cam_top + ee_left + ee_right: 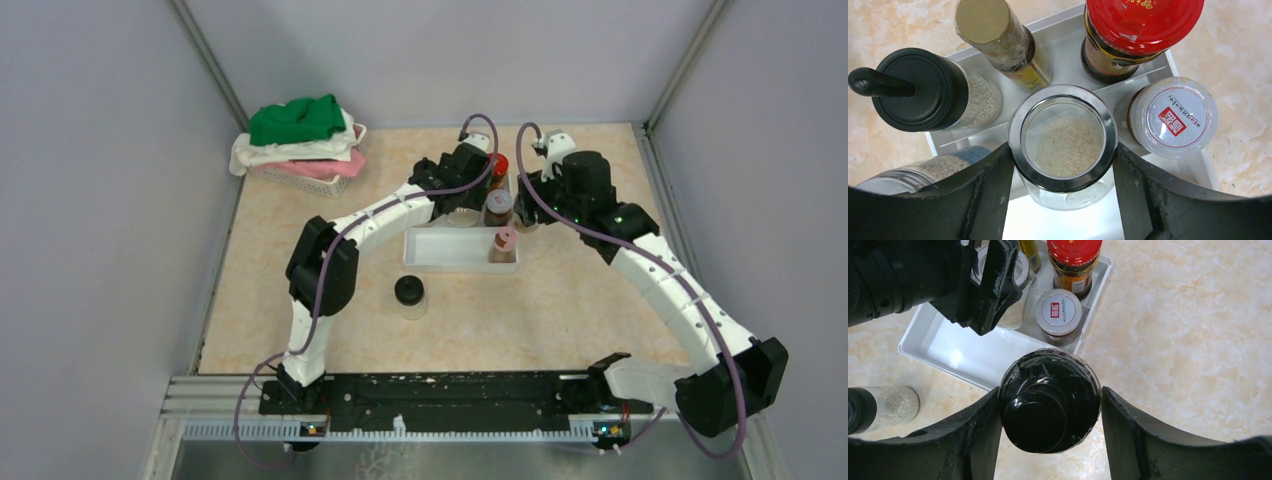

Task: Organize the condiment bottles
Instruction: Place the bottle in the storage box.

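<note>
From above, you are holding both arms at the white tray (445, 250), with one black-capped jar (410, 293) standing in front of it. At the left wrist, your left gripper (1063, 167) is clasping the silver-rimmed jar (1063, 142) over the tray, likely to seat it there. At the right wrist, your right gripper (1050, 412) is gripping a black-lidded bottle (1048, 400) just beside the tray.

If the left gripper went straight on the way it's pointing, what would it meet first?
The left gripper points down, closed around the silver-rimmed jar. Straight on, that jar's base would likely meet the white tray floor first; whether it already rests there is unclear.
</note>
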Robot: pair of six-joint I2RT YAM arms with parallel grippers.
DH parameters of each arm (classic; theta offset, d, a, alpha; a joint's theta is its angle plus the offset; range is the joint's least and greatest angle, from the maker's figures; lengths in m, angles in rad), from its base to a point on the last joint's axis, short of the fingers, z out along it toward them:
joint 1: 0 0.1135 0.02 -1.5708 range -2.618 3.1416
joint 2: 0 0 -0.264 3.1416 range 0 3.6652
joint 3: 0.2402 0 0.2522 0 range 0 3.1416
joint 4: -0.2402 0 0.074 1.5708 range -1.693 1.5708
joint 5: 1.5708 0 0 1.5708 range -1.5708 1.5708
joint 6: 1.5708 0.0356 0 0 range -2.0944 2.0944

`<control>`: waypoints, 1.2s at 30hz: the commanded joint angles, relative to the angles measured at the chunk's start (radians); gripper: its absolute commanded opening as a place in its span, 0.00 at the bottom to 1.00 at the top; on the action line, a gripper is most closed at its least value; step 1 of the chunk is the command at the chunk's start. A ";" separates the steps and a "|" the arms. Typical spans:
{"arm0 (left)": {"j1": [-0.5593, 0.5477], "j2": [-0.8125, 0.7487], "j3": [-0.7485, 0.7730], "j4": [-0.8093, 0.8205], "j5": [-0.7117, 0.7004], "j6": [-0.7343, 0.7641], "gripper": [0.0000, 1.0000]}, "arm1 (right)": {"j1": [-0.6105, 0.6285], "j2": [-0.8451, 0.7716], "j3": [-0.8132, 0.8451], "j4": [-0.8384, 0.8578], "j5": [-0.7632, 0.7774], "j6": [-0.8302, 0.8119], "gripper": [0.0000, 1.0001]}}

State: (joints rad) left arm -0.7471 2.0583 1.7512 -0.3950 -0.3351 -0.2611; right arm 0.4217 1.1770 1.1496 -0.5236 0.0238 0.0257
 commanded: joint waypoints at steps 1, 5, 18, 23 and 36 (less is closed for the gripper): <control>0.000 0.023 -0.011 0.067 0.001 -0.024 0.58 | -0.013 -0.036 0.002 0.066 -0.011 -0.003 0.26; 0.000 0.008 -0.041 0.069 0.000 -0.032 0.57 | -0.012 -0.034 -0.003 0.071 -0.017 0.000 0.26; 0.000 -0.084 -0.234 0.051 0.043 -0.062 0.40 | -0.012 -0.034 -0.011 0.080 -0.021 0.008 0.25; 0.000 -0.152 -0.301 0.093 0.138 0.014 0.44 | -0.013 -0.035 -0.012 0.078 -0.022 0.010 0.25; 0.007 -0.239 -0.314 0.014 0.329 0.216 0.46 | -0.012 -0.036 -0.014 0.080 -0.052 0.019 0.25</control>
State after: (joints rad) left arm -0.7357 1.8755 1.4509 -0.3016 -0.1211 -0.1188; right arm 0.4202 1.1759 1.1255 -0.5091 -0.0109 0.0303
